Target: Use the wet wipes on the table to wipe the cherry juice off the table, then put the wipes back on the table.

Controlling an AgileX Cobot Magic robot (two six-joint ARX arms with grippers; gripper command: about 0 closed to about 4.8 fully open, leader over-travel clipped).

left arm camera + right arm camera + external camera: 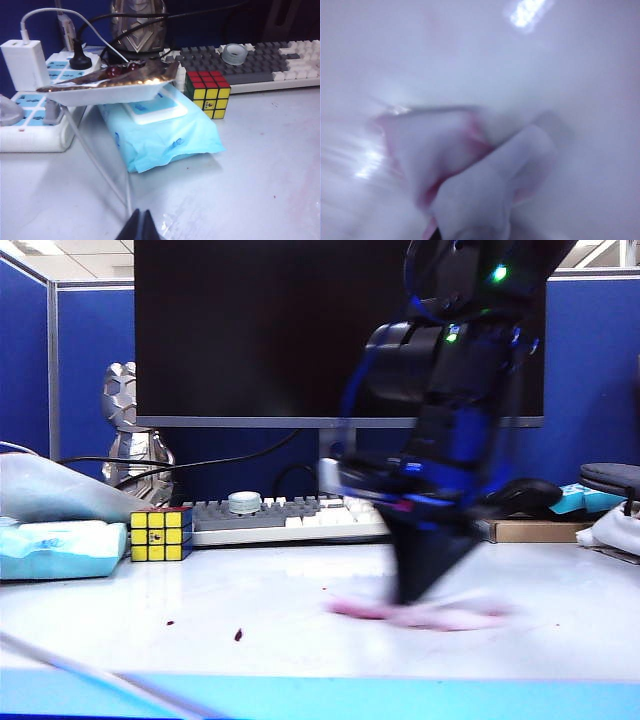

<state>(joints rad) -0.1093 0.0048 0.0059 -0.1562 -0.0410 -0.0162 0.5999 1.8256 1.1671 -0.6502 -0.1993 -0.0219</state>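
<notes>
We see the right pincer (420, 595) clamped on the wet wipes (425, 616), pressing the pinkish wad flat on the worktop (300, 640) near its front edge. The left pincer (140, 225) rests with its tips together, holding nothing, close to the blue packet (165, 132). Dark specks of cherry juice (238, 635) lie apart from the wad, toward the puzzle cube (160, 534) (easy to miss). We judge that a short stroke leaves them, and the thin tissue may slip out or only smear the stain

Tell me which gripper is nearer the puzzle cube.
Left. The left gripper, shut, sits on the cube's side of the table, across the blue packet. The right gripper presses the wet wipes farther off.
</notes>
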